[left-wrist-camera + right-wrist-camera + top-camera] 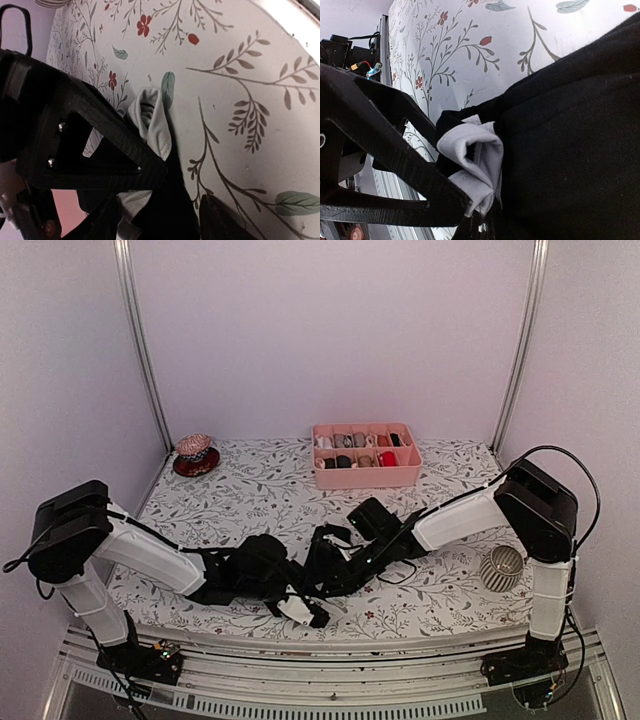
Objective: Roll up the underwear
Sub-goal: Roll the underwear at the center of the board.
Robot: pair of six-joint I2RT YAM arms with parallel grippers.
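Note:
The black underwear [262,562] with the pale beige waistband [295,608] lies bunched at the near middle of the table. My left gripper [308,608] is closing on it: in the left wrist view the gripper [185,195] has black fabric [170,200] filling the gap, with the folded waistband [150,120] beside the upper finger [100,145]. My right gripper [325,575] meets it from the right. In the right wrist view this gripper [480,215] pinches the gathered waistband [475,155] and black fabric [570,150]; its second finger is hidden. No waistband with white letters shows.
A pink divided tray [366,478] with small rolled bundles stands at the back centre. A red dish holding a bundle [196,455] is at the back left. A grey ribbed round object [502,567] sits at the right. The near table edge [330,640] is just below the grippers.

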